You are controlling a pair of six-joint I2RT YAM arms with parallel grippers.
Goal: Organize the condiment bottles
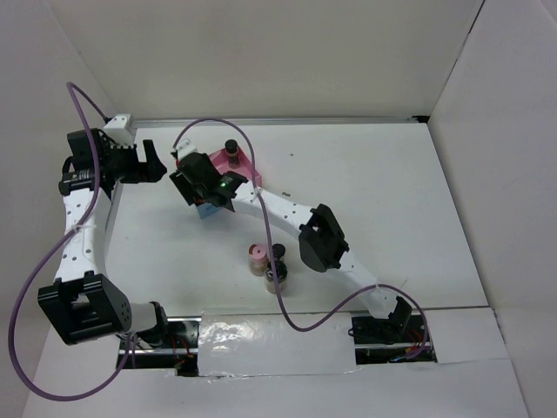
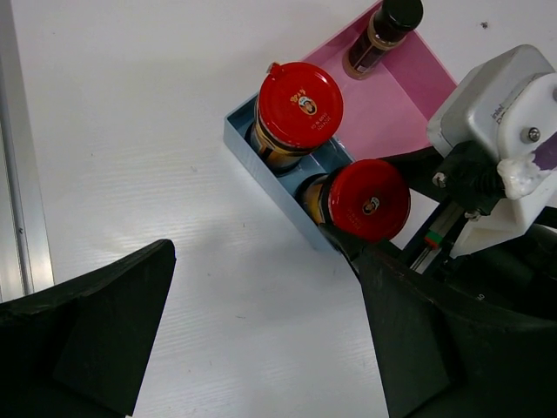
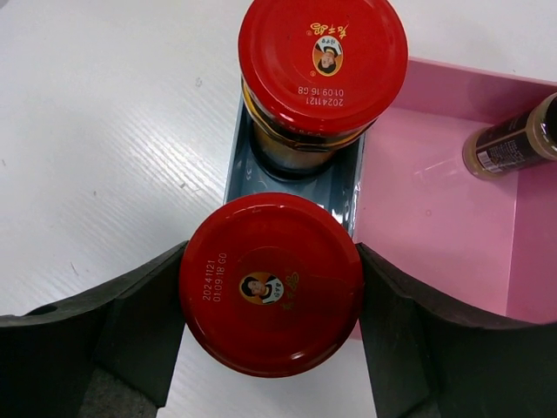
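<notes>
My right gripper (image 3: 271, 300) is opening around a red-lidded jar (image 3: 271, 280), its fingers against both sides of the lid. The jar is at the near end of the tray's blue compartment (image 3: 251, 178). A second red-lidded jar (image 3: 322, 65) stands in that compartment's far end. A slim dark black-capped bottle (image 3: 513, 144) stands in the pink compartment (image 3: 426, 209). The pink-capped jar (image 1: 258, 259) and two dark bottles (image 1: 278, 266) stand on the table beside the right arm. My left gripper (image 1: 157, 164) is open and empty, left of the tray.
The left wrist view shows the tray's blue wall (image 2: 248, 152) on white table, and the right wrist camera housing (image 2: 505, 113) close beside the tray. White walls enclose the table at back and sides. A purple cable (image 1: 261, 235) loops over the middle.
</notes>
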